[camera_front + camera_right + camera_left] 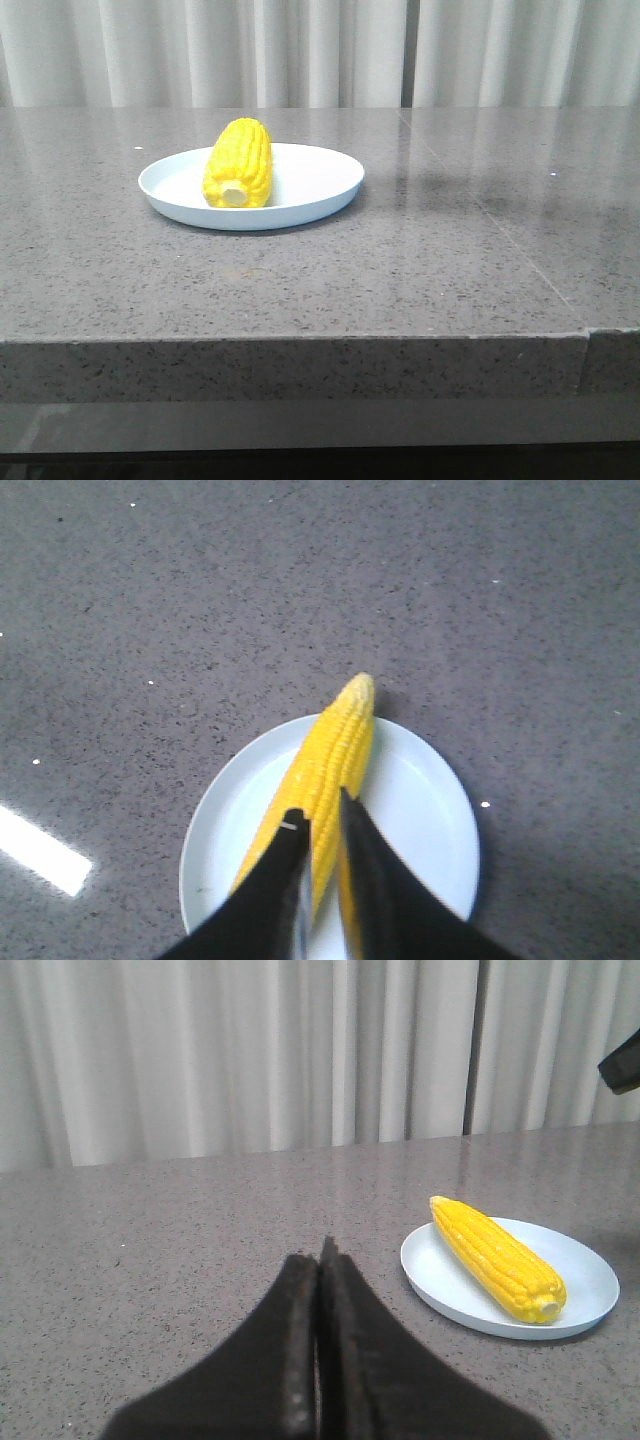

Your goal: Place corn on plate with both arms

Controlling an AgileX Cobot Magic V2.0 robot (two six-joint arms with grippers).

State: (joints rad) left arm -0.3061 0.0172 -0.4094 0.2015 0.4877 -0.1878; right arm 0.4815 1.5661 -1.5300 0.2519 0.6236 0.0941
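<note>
Now the big grey bench (420,280) holds the plate (320,180), and the corn (240,162) lies on it. The left pincer (320,1260) is pressed together, empty. The right pincer (322,820), a little apart, hangs above the corn. Lift it straight up, slowly.

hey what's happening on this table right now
The corn lies on the plate, its pale cut end toward the table's near edge. The right gripper hangs above the cob with a narrow gap between its fingers; whether it touches the corn is unclear. The left gripper is shut and off to the side, away from the plate. The placing looks done.
</note>
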